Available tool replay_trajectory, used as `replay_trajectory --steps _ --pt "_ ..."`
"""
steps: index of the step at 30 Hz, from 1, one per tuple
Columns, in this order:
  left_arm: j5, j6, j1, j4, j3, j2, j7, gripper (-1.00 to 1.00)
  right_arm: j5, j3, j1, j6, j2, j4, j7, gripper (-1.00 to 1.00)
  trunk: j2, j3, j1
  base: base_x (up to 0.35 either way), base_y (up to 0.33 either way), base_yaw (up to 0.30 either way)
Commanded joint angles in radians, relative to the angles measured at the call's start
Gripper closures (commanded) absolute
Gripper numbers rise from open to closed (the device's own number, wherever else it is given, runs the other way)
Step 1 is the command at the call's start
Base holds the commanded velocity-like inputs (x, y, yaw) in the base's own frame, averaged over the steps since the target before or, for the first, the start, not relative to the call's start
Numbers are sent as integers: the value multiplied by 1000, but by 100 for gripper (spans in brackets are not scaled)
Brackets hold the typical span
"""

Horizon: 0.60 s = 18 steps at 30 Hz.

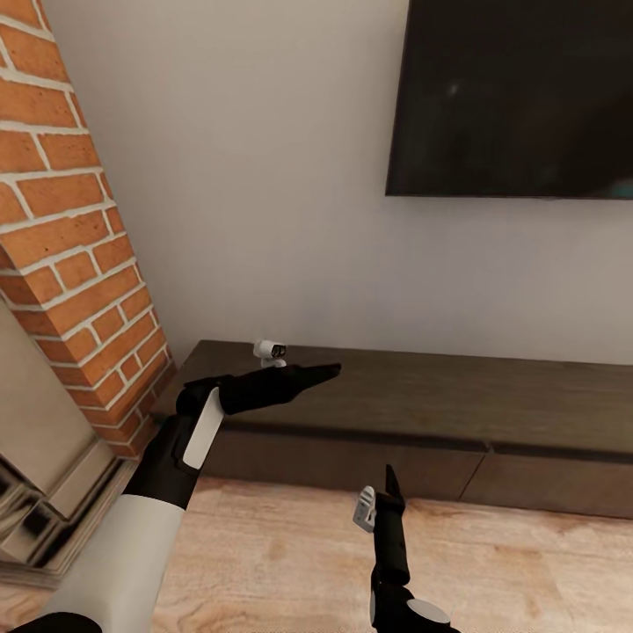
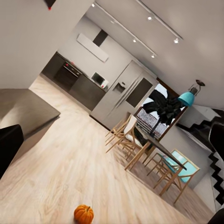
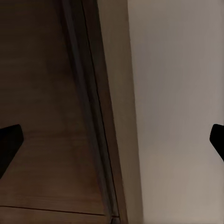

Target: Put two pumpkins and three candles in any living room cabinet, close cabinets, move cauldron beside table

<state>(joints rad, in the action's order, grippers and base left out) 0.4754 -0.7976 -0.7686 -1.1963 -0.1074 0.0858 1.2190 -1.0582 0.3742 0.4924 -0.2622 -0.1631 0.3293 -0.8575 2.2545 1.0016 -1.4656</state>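
The long, low dark-brown cabinet (image 1: pixel 422 396) runs along the white wall, and the drawer fronts I can see are shut. My left gripper (image 1: pixel 327 370) reaches out level over the left part of its top and is open, holding nothing. The right gripper (image 1: pixel 389 489) points up just in front of the cabinet's front, open and empty; its fingertips (image 3: pixel 9 142) frame the cabinet (image 3: pixel 42 116) front and top edge. One orange pumpkin (image 2: pixel 84 213) sits on the wood floor in the left wrist view, well away from the cabinet (image 2: pixel 23 109). Candles and cauldron are out of view.
A brick fireplace (image 1: pixel 70 237) stands at the left, close to the cabinet's end. A dark TV (image 1: pixel 519 97) hangs on the wall above. Across the room are a dining table with chairs (image 2: pixel 154 149), a kitchen (image 2: pixel 88 79) and black stairs (image 2: pixel 212 140).
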Motion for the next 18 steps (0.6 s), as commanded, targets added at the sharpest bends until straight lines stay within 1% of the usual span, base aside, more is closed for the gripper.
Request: replay_trajectory --steps 1,18 --pt "0 0 0 0 0 0 0 -100 0 0 0 0 0 0 0 -100 7 3 -4 0 0 0" --pt "0 0 0 1 0 0 0 -100 4 -1 1 -5 2 8 -2 -100 126 56 -69 0 0 0"
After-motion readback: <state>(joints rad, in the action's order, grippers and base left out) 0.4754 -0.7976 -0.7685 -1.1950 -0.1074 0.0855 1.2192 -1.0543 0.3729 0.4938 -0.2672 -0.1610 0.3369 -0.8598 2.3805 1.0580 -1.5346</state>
